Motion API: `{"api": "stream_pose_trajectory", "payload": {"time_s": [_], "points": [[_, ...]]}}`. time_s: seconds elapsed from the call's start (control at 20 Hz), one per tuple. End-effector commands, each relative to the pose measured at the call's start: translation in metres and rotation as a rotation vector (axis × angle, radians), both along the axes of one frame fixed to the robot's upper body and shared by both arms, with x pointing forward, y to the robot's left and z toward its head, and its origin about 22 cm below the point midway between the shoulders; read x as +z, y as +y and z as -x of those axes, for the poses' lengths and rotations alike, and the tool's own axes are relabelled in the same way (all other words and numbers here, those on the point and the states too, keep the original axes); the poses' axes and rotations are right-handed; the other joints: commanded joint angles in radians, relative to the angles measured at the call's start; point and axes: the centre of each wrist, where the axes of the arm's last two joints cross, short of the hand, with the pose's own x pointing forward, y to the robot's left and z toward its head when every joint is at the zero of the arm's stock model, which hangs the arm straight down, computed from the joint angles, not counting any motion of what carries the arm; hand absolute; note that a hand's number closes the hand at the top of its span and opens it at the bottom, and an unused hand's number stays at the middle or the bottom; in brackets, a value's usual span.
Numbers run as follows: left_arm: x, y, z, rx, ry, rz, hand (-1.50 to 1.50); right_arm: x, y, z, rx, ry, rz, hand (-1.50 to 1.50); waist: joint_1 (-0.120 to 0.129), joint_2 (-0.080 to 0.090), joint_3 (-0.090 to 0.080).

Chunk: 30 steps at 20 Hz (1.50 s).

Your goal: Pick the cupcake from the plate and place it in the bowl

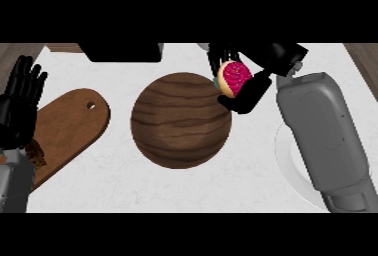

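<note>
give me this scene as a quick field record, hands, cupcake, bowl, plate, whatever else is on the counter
right hand: black hand, fingers curled round the cupcake
cupcake: pink-frosted cupcake, held at the bowl's upper right edge
bowl: dark brown wooden bowl, centre of the counter
plate: white round plate, at the right, mostly hidden under the grey forearm
left hand: black hand, open, fingers up, resting at the left edge
other: brown wooden cutting board with a hole, left of the bowl

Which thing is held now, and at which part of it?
The right hand holds the cupcake, its fingers and thumb curled round its sides. The left hand holds nothing.
</note>
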Motion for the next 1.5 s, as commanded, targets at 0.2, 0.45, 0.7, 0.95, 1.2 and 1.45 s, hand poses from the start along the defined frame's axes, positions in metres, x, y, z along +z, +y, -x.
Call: {"api": "stream_pose_trajectory", "payload": {"time_s": [0.2, 0.45, 0.7, 0.95, 1.2, 1.45], "points": [[0.009, -0.02, 0.0, -0.018, -0.015, 0.008, 0.0, -0.065, 0.061, 0.007, -0.052, -0.038, 0.099, 1.5, 0.01, 0.003, 0.001], [0.011, 0.003, 0.002, -0.032, -0.018, 0.002, 0.0, -0.114, 0.07, 0.0, -0.224, 0.037, 0.139, 1.5, 0.027, 0.007, 0.0], [-0.005, -0.005, 0.003, -0.028, -0.013, -0.002, 0.0, -0.166, 0.055, -0.006, -0.237, 0.19, 0.03, -1.5, 0.033, 0.013, 0.001], [-0.008, 0.001, 0.002, -0.03, -0.001, -0.001, 0.0, -0.16, 0.051, -0.014, -0.198, 0.236, -0.218, -1.5, 0.027, 0.011, 0.001], [0.014, -0.007, -0.006, -0.023, -0.011, -0.01, 0.0, -0.156, 0.046, -0.02, -0.333, 0.092, -0.44, -1.5, 0.031, 0.009, 0.002], [-0.005, -0.006, 0.007, -0.015, -0.004, -0.002, 0.0, -0.142, -0.001, -0.042, -0.454, 0.069, -0.564, -1.5, 0.013, 0.006, 0.001]]}}
